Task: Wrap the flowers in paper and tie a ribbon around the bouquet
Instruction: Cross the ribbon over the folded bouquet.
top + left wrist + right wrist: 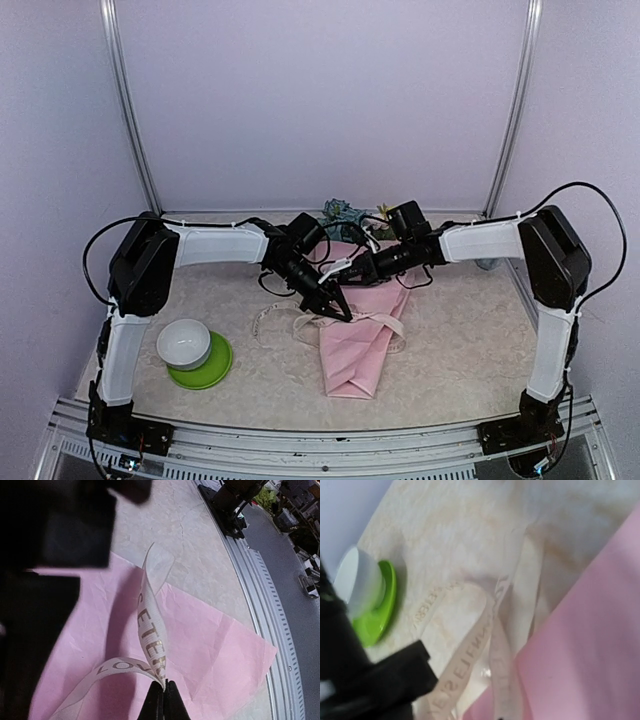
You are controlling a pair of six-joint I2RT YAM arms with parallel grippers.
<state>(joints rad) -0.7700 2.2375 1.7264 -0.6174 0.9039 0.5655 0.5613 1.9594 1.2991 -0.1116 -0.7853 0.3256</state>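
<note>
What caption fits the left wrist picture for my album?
Left gripper pinches the cream lettered ribbon above the crinkled pink paper.

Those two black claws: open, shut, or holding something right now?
Left gripper: shut on the long cream fabric ribbon with dark lettering.
Right gripper: cannot be told, its fingers are not clearly visible.

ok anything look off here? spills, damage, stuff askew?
Nothing spilled or damaged. Only the ribbon is messy: it sprawls in loose loops on the table left of the bouquet and drapes over it untied, with a twisted fold pinched in the left gripper. The paper is creased.
</note>
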